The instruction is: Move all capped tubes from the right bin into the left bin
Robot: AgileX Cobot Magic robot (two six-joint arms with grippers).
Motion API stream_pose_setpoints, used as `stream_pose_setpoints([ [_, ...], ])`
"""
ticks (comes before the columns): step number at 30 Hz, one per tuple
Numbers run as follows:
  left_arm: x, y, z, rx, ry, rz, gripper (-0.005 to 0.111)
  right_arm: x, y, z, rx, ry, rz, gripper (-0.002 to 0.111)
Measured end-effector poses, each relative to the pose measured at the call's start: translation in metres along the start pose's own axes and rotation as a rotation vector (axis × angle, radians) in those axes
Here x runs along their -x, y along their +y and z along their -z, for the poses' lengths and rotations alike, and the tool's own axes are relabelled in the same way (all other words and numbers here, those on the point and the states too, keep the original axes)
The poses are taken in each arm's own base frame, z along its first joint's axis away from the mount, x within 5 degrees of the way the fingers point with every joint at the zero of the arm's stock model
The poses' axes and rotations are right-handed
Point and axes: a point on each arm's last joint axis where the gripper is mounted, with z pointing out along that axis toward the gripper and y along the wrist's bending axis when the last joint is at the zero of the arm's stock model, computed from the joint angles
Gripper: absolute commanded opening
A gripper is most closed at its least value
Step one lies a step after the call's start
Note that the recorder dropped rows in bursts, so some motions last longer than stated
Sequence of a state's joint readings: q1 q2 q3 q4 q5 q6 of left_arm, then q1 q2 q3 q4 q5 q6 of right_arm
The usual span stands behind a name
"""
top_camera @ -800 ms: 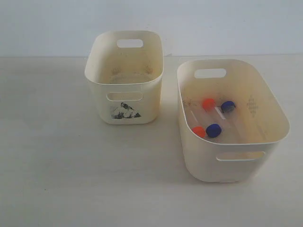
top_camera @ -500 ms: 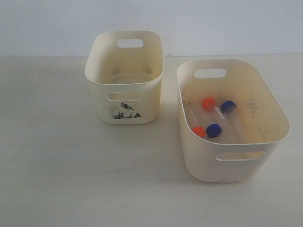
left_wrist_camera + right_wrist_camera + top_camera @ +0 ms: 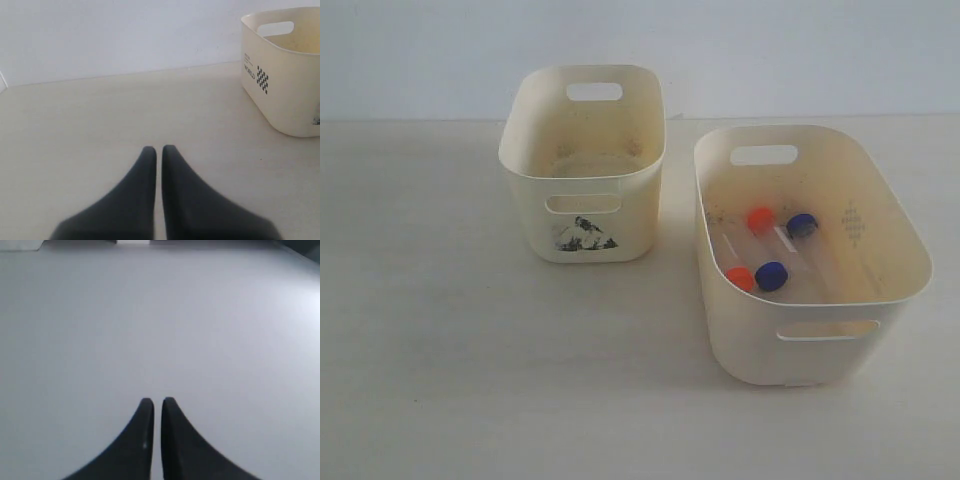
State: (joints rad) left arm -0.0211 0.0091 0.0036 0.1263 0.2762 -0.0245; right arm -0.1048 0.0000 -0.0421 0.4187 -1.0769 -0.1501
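Note:
The wider cream right bin [image 3: 880, 300] holds all the clear capped tubes: two with orange-red caps [image 3: 760, 219] [image 3: 741, 278] and two with dark-blue caps [image 3: 802, 225] [image 3: 772, 275]. The narrower left bin [image 3: 582, 215], with a black-and-white picture sticker on its front, shows nothing inside. Neither gripper appears in the exterior view. My left gripper [image 3: 159, 149] is shut on nothing, low over the bare table, with the left bin [image 3: 285, 90] well off to one side. Facing a plain grey surface, my right gripper [image 3: 157, 401] is shut and holds nothing.
Both bins stand on a pale table [image 3: 450, 350] with a white wall behind. A checkered label with the word WORLD [image 3: 257, 76] marks the side of the left bin.

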Motion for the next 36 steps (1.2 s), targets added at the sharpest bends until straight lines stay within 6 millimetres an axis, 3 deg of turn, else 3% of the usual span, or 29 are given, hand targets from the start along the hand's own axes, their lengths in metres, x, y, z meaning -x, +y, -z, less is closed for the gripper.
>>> stream_pose_setpoints([
  [2,0.0,0.0,0.0,0.0,0.0,0.0,0.004,-0.004,0.011,-0.019,0.016,0.235,-0.047,0.005],
  [4,0.0,0.0,0.0,0.0,0.0,0.0,0.004,-0.028,0.027,-0.028,0.111,0.586,0.019,0.005],
  [7,0.0,0.0,0.0,0.0,0.0,0.0,0.004,-0.08,0.036,-0.009,0.202,1.142,0.075,0.005],
  [10,0.0,0.0,0.0,0.0,0.0,0.0,0.004,-0.102,0.037,0.011,0.248,1.441,0.093,0.005],
  [13,0.0,0.0,0.0,0.0,0.0,0.0,0.004,-0.109,0.038,0.016,0.227,1.537,0.041,0.005],
  [20,0.0,0.0,0.0,0.0,0.0,0.0,0.004,-0.105,0.045,0.01,0.28,1.568,0.035,0.005],
  [28,0.0,0.0,0.0,0.0,0.0,0.0,0.004,-0.084,0.082,-0.043,0.562,1.645,0.08,0.005],
  [36,0.0,0.0,0.0,0.0,0.0,0.0,0.004,-0.1,0.11,-0.095,0.644,1.759,0.011,0.005],
])
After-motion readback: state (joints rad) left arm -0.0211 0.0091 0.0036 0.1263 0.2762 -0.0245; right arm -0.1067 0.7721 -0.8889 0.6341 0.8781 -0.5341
